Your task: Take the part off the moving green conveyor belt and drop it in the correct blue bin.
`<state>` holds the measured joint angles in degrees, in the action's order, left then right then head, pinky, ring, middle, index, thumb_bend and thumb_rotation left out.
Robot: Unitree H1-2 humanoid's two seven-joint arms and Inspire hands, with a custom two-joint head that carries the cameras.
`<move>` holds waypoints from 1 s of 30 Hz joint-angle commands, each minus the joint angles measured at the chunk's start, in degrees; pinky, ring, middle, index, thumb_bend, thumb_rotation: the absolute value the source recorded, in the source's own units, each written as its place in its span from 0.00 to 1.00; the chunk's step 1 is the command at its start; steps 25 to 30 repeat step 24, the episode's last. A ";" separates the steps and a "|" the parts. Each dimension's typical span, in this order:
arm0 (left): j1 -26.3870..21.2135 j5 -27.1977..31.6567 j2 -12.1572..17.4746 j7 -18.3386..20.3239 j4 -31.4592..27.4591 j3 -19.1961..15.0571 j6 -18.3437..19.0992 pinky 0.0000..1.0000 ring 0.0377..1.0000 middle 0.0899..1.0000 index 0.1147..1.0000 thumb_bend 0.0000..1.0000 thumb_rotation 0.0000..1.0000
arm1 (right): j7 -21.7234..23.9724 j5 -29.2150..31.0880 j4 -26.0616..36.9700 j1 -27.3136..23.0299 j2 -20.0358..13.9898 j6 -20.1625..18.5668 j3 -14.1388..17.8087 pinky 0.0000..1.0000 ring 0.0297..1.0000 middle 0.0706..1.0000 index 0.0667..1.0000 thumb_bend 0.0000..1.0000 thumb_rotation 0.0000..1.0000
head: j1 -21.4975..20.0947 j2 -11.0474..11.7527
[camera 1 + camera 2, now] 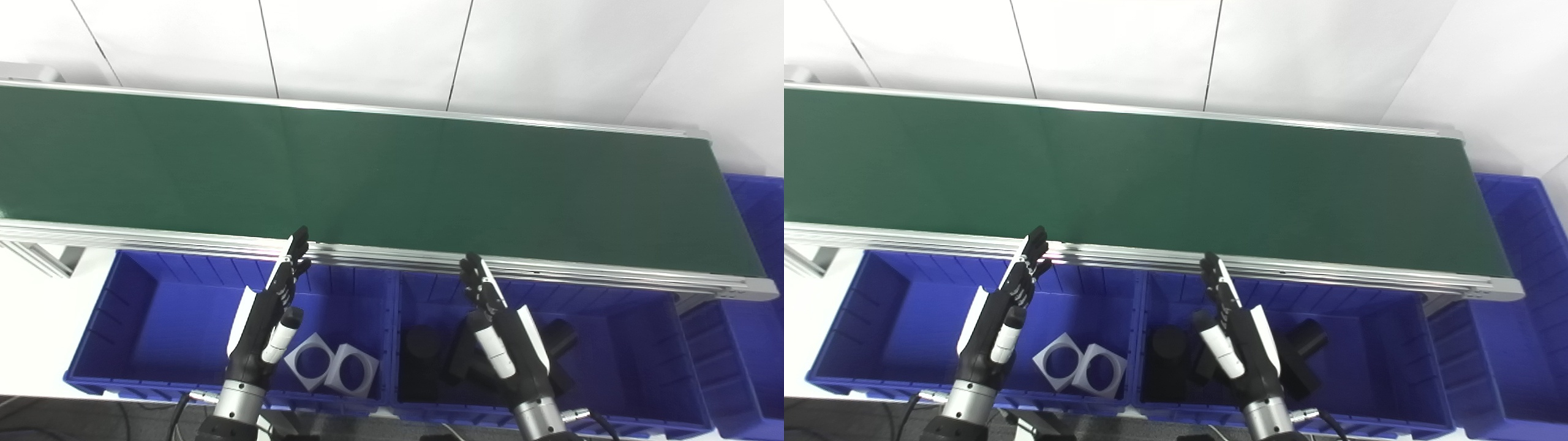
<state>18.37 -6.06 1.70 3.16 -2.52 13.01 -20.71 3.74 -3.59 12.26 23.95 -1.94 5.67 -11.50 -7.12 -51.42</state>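
Belt (380, 177) has zero parts on it that I can see. Left hand (269, 318) and right hand (505, 334) both hover over the bins, fingers stretched out straight, holding nothing. Left bin (153, 306) has two grey square ring parts (331, 366); middle bin (625, 343) holds several black parts (422, 361), too dark to count. A third bin (756, 245) sits at far right.

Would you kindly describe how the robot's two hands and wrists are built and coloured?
The left hand and right hand match: black fingers and palm, a white plate along the outer edge, and a thumb with a white cylindrical segment. Each sits on a silver metal wrist cuff with a small connector and thin black cable beside it.
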 commanded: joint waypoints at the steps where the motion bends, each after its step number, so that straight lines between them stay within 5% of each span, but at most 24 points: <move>1: -0.82 0.11 0.13 0.59 -0.66 0.00 -1.17 0.96 1.00 1.00 0.97 0.80 1.00 | -0.55 2.27 -0.67 -0.39 1.23 6.70 0.85 1.00 0.99 0.98 1.00 0.81 0.94 | 0.01 0.84; 6: -0.88 0.39 0.00 0.55 0.09 0.01 -1.71 0.95 0.99 1.00 0.97 0.80 1.00 | -0.96 5.37 -4.25 -0.41 2.88 13.15 2.38 0.97 0.97 0.97 1.00 0.79 0.92 | 0.07 1.15; 7: -0.92 0.46 0.10 0.59 0.79 0.03 -2.32 0.95 0.99 1.00 0.97 0.80 1.00 | -1.09 6.15 -5.49 -0.49 3.39 15.20 2.79 0.97 0.97 0.97 1.00 0.78 0.92 | -0.52 3.17; 11: -0.82 1.04 0.30 0.81 2.88 0.12 -4.27 0.96 1.00 1.00 0.98 0.81 1.00 | -1.52 7.72 -9.05 -0.59 4.94 20.88 4.22 1.00 0.99 0.99 1.00 0.65 0.90 | -0.39 5.03; 23: -0.38 0.56 0.53 -0.04 5.45 0.90 -6.19 0.95 0.99 1.00 0.98 0.80 1.00 | -7.45 -0.30 -10.95 0.27 6.26 21.26 5.80 0.98 0.95 0.95 0.99 0.59 0.95 | 0.43 10.18; 30: -0.41 0.61 0.59 -0.11 5.63 0.98 -6.20 0.95 0.99 1.00 0.98 0.80 1.00 | -7.90 -0.48 -11.06 0.27 6.24 21.26 5.70 0.99 0.95 0.95 0.99 0.58 0.95 | 0.43 10.18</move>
